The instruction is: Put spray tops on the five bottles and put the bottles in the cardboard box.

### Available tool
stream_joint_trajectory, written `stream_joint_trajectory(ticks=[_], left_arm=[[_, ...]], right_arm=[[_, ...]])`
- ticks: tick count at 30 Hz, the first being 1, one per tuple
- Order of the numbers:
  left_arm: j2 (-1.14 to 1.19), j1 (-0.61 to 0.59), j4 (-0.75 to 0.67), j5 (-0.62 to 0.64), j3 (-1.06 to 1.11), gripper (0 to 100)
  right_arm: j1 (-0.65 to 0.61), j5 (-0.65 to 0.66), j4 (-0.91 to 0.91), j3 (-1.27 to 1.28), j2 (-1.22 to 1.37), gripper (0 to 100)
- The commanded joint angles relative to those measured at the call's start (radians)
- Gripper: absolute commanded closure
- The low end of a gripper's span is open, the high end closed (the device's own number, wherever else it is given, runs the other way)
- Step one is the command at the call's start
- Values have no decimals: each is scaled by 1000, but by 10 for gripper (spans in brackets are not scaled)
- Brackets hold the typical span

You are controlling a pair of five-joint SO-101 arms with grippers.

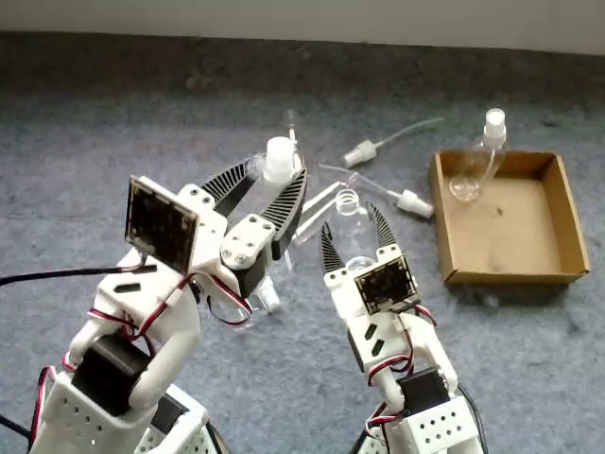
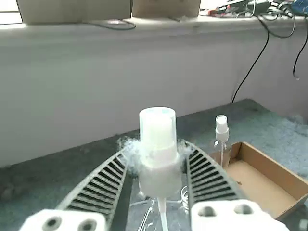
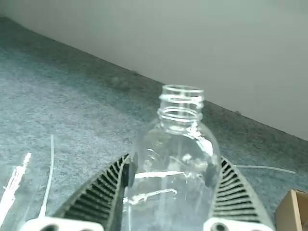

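Observation:
My left gripper [image 1: 272,185] is shut on a white spray top [image 1: 279,159], held up above the table with its thin tube hanging down; the same spray top [image 2: 157,149] sits between the ribbed fingers [image 2: 208,176]. My right gripper [image 1: 357,236] is shut on a clear open-necked bottle [image 1: 352,219], standing upright just right of the spray top; its threaded neck [image 3: 181,106] has no top. One capped bottle [image 1: 480,156] stands in the cardboard box [image 1: 558,222] at its far left corner. Two loose spray tops [image 1: 361,151] [image 1: 412,200] lie between the arms and the box.
The table is covered in grey carpet-like cloth [image 1: 113,123]. A clear tube [image 1: 317,203] lies flat beside the held bottle. A pale wall [image 2: 72,82] runs along the far table edge. Open cloth lies left of the arms.

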Motion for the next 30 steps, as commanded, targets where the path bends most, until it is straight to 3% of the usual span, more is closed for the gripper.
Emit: stream_joint_trajectory(ticks=[1, 11, 16, 22, 30], left_arm=[[-58, 68, -133, -12, 62, 995], [-58, 102, -364, -15, 76, 995], [-54, 102, -477, -215, 85, 995], [-54, 139, -634, -227, 82, 995], [-56, 168, -658, -232, 171, 995]], right_arm=[[-10, 11, -28, 142, -12, 832], [-10, 11, -145, 142, -12, 832], [-24, 11, -154, 142, -12, 832], [-104, 15, -154, 142, -12, 832], [-104, 15, -148, 142, -12, 832]])
